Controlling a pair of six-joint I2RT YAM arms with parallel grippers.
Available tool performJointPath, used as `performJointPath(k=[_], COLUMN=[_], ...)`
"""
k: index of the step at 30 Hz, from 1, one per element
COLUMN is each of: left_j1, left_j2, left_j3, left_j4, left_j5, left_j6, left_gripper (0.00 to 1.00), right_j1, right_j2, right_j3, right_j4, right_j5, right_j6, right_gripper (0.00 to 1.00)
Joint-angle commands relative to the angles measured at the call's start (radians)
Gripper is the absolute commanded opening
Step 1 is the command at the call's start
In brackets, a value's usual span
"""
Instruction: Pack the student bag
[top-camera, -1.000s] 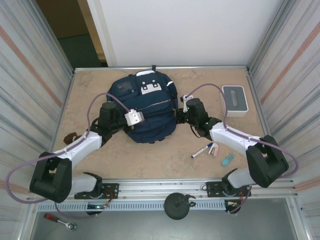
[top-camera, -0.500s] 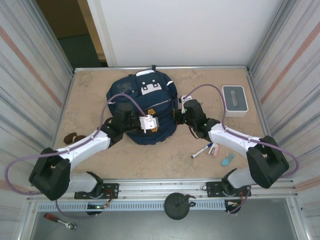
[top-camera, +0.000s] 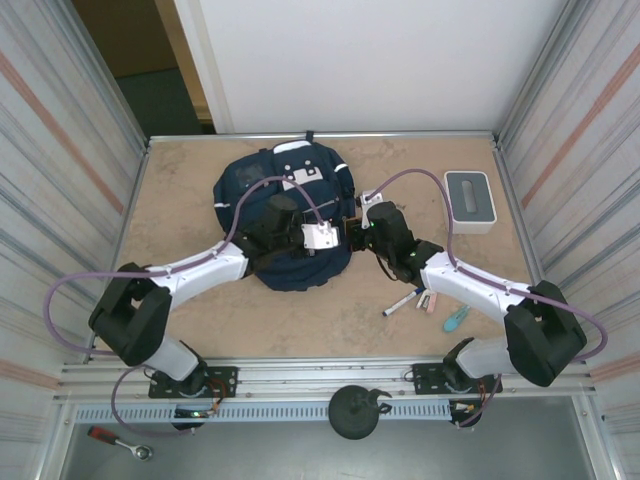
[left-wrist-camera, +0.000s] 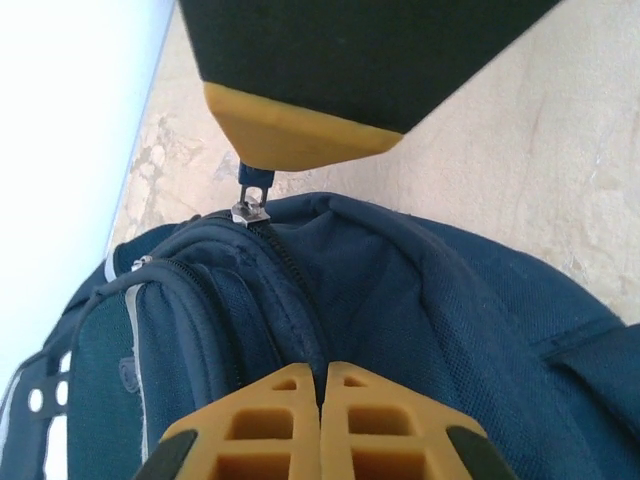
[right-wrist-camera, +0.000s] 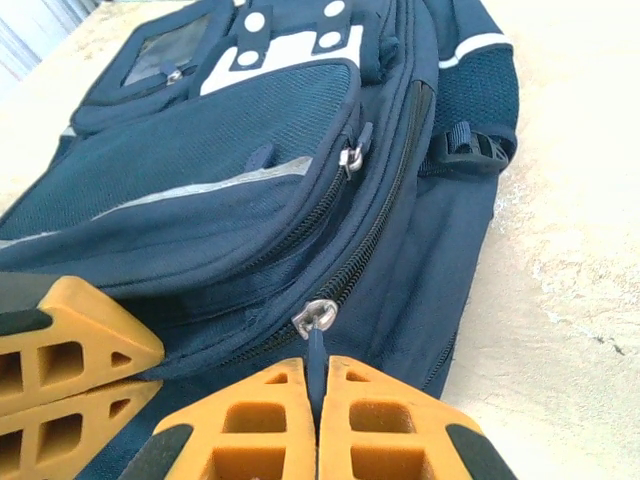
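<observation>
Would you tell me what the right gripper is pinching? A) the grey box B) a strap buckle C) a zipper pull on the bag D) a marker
C: in the right wrist view the right gripper is shut on the zipper pull of the bag.

The bag (top-camera: 245, 190) lies mid-table (top-camera: 180, 180), toward the back. The box (top-camera: 467, 200) sits to its right, by the wall. A marker (top-camera: 404, 300) lies in front of the box, right of the bag. The left gripper (left-wrist-camera: 322, 400) and right gripper (right-wrist-camera: 315, 385) meet side by side at the bag's right side, with a zip pull (right-wrist-camera: 316, 318) between the right one's fingers.
</observation>
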Motion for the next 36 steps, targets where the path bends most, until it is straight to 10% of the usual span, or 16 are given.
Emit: performJointPath(k=[1, 9, 16, 24, 36], left_j1=[0.042, 0.242, 0.319, 0.182, 0.011], left_j2=[-0.082, -0.315, -0.381, -0.358, -0.132], left_j3=[-0.06, -0.27, -0.356, -0.269, -0.11], left_j4=[0.02, 0.193, 0.26, 0.093, -0.02], left_j5=[0.066, 0.373, 0.345, 0.236, 0.053], left_j6=[-0.032, -0.178, -0.267, -0.193, -0.083], left_gripper=[0.0, 0.0, 0.04, 0.48, 0.48], right_j1=[0.0, -0.054, -0.038, -0.012, 0.003], right_j2=[-0.042, 0.022, 0.115, 0.124, 0.077], right_j3=[-0.007, 0.029, 0.101, 0.122, 0.101], right_j4=[0.024, -0.002, 0.004, 0.01, 0.013], right_j5=[0.048, 0.066, 0.037, 0.024, 0.015], right_j6=[-0.009, 0.035, 0.044, 0.037, 0.03], right_gripper=[0.0, 0.0, 0.0, 0.0, 0.0])
